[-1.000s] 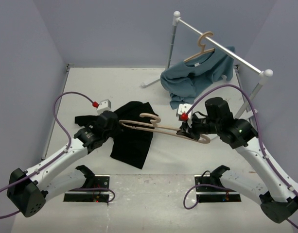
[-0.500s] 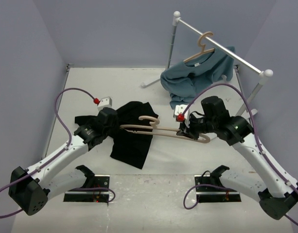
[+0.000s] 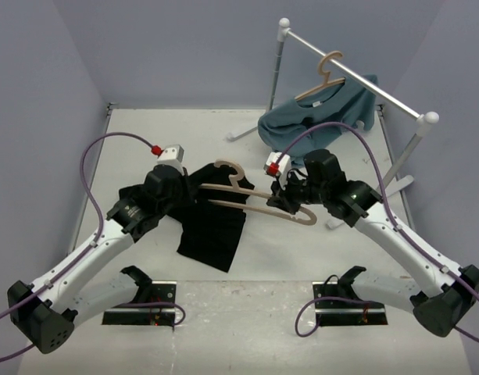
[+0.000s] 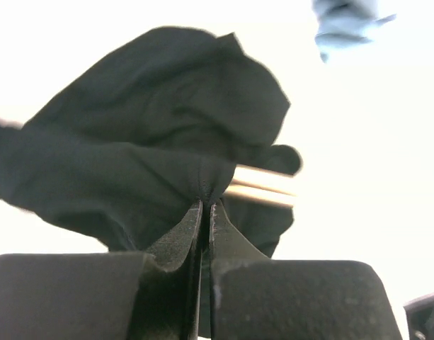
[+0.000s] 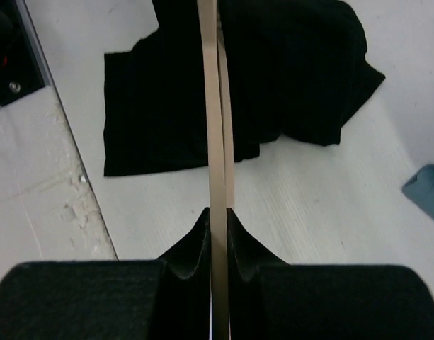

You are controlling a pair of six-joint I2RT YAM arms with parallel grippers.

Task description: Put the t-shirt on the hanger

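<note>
While the left gripper (image 4: 206, 205) is pinching a raised fold of the black t-shirt (image 3: 216, 226) between tightly closed fingers, the right gripper (image 5: 217, 216) is clamping the wooden hanger (image 5: 215, 106) edge-on by one shoulder. The hanger's long bars are running straight out ahead of the right gripper's fingertips, towards the shirt.

In the left wrist view, two pale hanger bars are showing just beyond the fingertips and a little to their right, right against the bunched cloth. Whether they are already inside an opening cannot be told.

Judging from this, the step in hand is threading the hanger's free shoulder into the shirt. Doing it well is likely calling for the left gripper to hold the fold lifted and taut, so that the opening is gaping. The right gripper should be sliding the hanger level and slowly along its own length, so that the tip is not snagging on loose fabric.

Both arms are reaching forward and inward, with their wrists angling towards each other over the table (image 3: 145, 141). Most of the shirt is lying flat below and near-side of the two grippers.
</note>
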